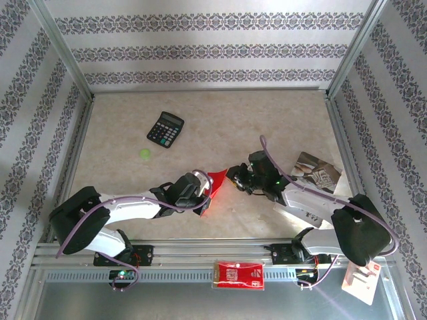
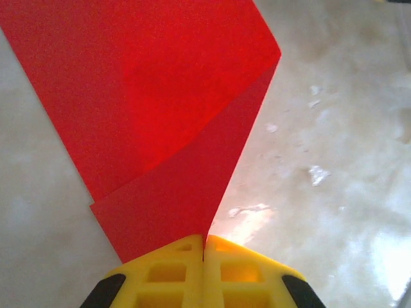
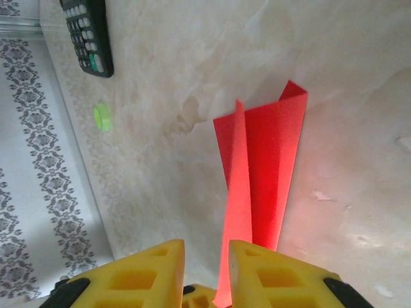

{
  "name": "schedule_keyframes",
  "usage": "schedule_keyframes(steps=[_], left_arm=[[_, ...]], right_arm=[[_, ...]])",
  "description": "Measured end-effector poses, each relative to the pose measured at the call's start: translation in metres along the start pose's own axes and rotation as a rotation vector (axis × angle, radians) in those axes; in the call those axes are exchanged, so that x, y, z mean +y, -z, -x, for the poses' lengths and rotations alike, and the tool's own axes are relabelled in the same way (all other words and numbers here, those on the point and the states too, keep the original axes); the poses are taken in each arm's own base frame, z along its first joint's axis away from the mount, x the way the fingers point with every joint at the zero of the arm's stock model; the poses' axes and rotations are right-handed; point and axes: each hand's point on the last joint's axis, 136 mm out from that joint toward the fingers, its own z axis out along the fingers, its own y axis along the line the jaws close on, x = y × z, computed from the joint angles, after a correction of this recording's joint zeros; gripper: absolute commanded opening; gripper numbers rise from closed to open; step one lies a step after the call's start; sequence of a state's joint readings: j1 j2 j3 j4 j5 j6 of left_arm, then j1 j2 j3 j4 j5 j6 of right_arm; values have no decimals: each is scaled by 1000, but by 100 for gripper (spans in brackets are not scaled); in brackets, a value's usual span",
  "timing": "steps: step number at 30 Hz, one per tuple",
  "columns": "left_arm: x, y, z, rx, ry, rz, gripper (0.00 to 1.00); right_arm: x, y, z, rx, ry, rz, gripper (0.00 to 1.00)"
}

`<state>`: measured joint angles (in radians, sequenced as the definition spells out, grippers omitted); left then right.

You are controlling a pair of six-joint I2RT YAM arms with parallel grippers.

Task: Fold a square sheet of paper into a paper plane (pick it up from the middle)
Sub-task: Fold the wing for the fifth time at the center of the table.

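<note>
The folded red paper [image 1: 217,179] is held over the worktop [image 1: 267,127], one corner clamped in the left hand [image 2: 204,245]. The right hand [image 3: 205,253] is parted about its opposite edge. Bare worktop is seen all around.

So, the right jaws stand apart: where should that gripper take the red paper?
On the far, free end of the red paper, coming from the right; the left gripper pinches the near end.
</note>
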<state>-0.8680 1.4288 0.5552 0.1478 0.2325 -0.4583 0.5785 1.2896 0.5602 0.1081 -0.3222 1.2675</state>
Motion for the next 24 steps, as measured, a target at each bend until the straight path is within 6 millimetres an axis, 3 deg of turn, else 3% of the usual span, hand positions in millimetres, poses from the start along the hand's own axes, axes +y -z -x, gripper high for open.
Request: schedule_keyframes(steps=[4,11,24], left_arm=[[-11,1,1,-5,48,-83,0],[-24,0,-5,-6,143,-198,0],[-12,-7,-11,-31,345,-288,0]], right_arm=[[-3,6,9,-7,67,-44,26],[20,18,14,-4,285,-40,26],[6,13,7,47,414,-98,24]])
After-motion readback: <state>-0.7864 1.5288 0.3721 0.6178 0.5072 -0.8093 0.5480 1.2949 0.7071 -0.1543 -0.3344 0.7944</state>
